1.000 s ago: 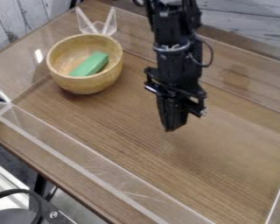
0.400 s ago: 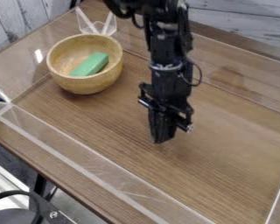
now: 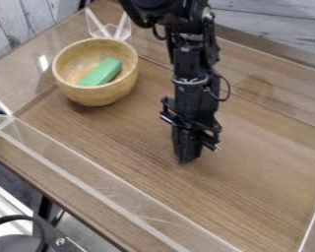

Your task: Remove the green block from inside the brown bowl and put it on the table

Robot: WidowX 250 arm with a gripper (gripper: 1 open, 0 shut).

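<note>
The green block [image 3: 105, 70] lies inside the brown bowl [image 3: 94, 91], which stands on the table [image 3: 252, 187] at the back left. My gripper [image 3: 188, 156] is well to the right of the bowl, near the middle of the table. It points almost straight down, with its tips just above or on the wood. Its fingers are pressed together and hold nothing.
Clear raised walls [image 3: 68, 169] run along the table's edges. A clear folded piece [image 3: 110, 27] stands behind the bowl at the back edge. A dark chair part [image 3: 23, 231] shows below the table's front corner.
The gripper has come down toward the tabletop and shifted a little left and nearer in the picture. The block and bowl have not moved.
</note>
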